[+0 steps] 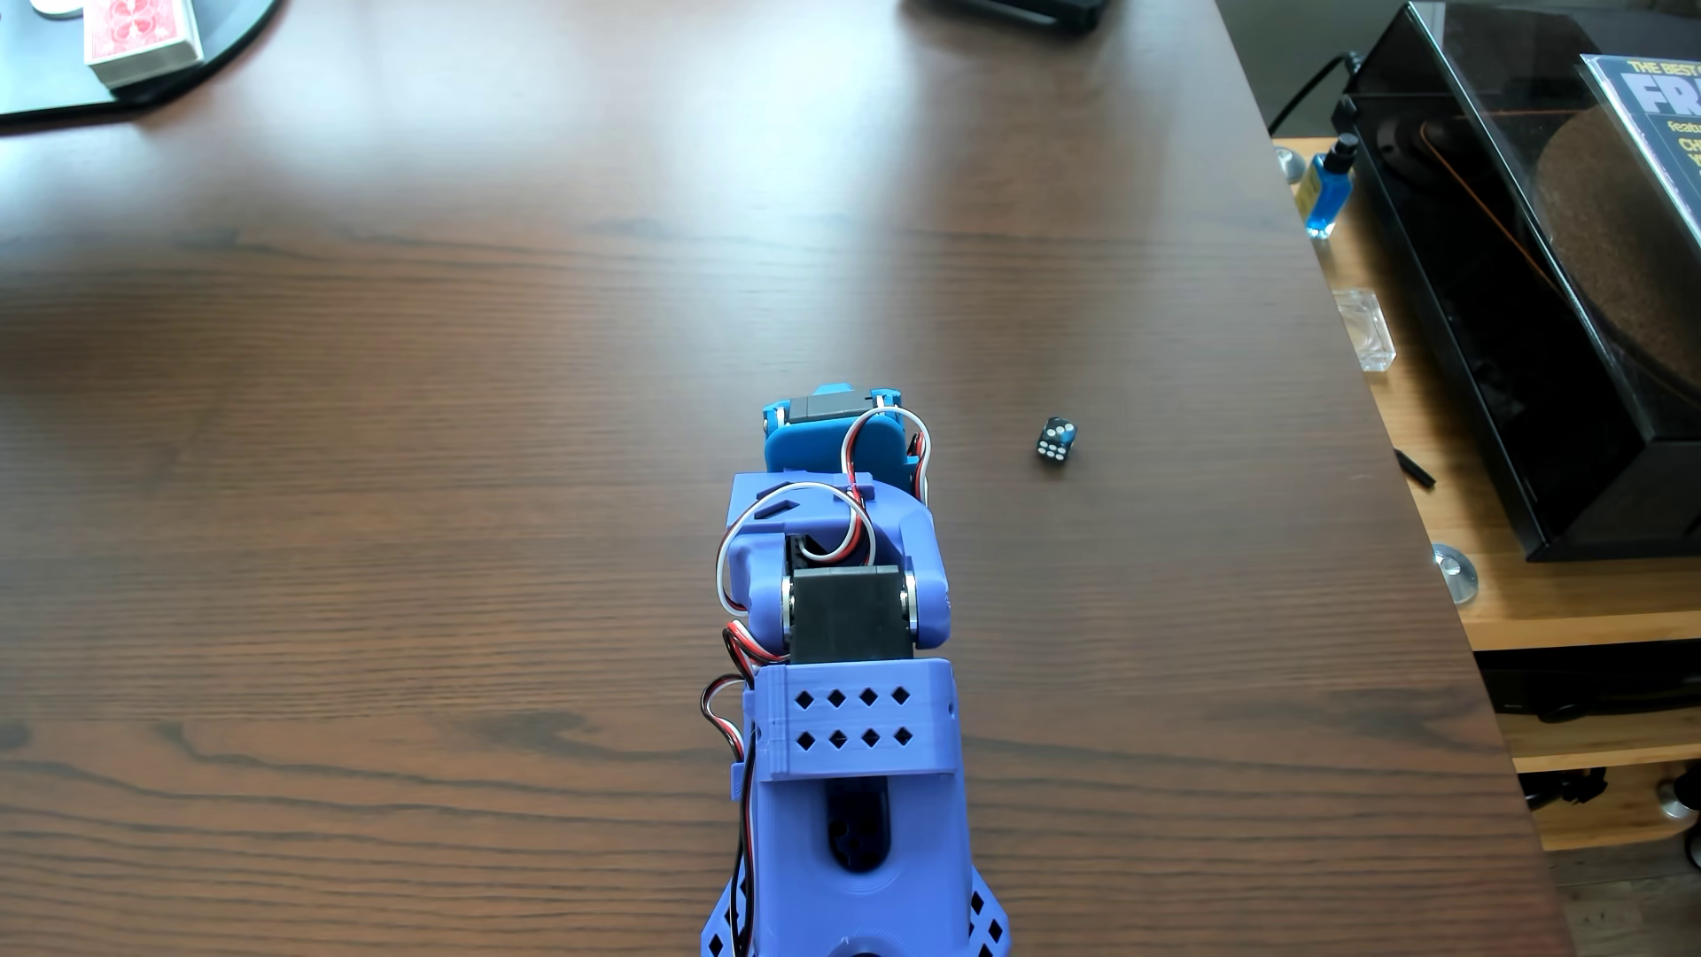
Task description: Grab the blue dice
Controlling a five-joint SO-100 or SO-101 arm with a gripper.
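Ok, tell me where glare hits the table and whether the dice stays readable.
In the other view, broad window glare washes the wooden table along its far edge; the blue dice sits outside it, sharp, its white pips legible, casting only a faint shadow.

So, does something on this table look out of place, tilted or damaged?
Nothing stands out. The blue dice sits flat and alone on the wooden table, to the right of the folded arm in this view. The gripper's fingertips are hidden under the arm.
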